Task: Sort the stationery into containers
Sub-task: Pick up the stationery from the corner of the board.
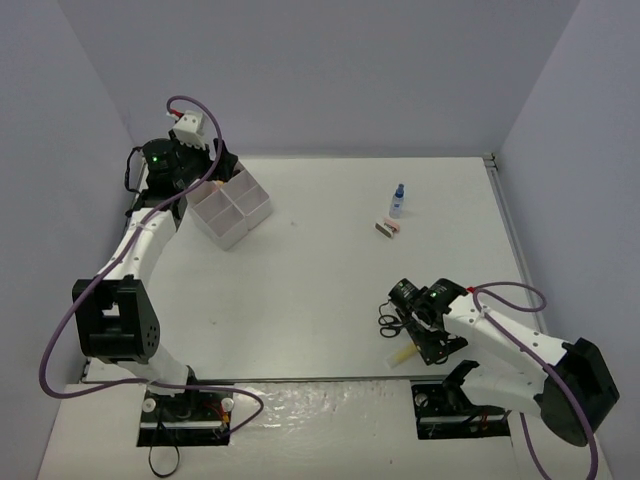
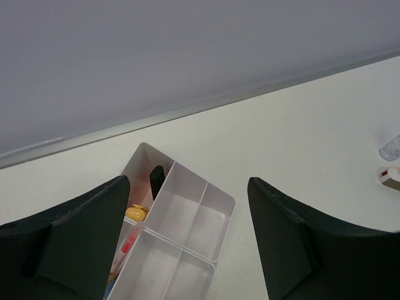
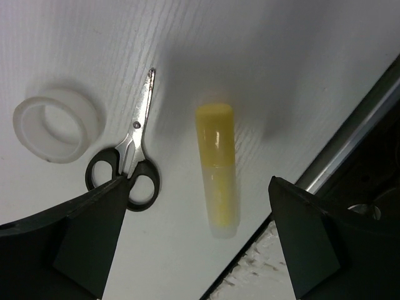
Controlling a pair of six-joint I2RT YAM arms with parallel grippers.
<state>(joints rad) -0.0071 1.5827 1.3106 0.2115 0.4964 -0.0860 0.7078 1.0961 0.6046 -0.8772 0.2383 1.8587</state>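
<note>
The white divided tray (image 1: 232,210) stands at the back left, and my left gripper (image 1: 210,172) is held open high above its far-left side. In the left wrist view the tray (image 2: 187,228) holds a yellow item (image 2: 136,212), a red-marked pen (image 2: 128,245) and a black piece (image 2: 156,180) in its left compartments; the left gripper (image 2: 187,184) holds nothing. My right gripper (image 3: 197,184) hovers open over the yellow highlighter (image 3: 217,169), which lies between its fingers untouched. Black-handled scissors (image 3: 128,164) and a white tape roll (image 3: 55,125) lie to its left.
A small blue-capped bottle (image 1: 398,200) and a pink eraser (image 1: 387,228) sit mid-right on the table. The highlighter (image 1: 402,354) lies close to the table's near edge, where a metal strip (image 3: 350,137) runs. Grey walls close in the back and both sides.
</note>
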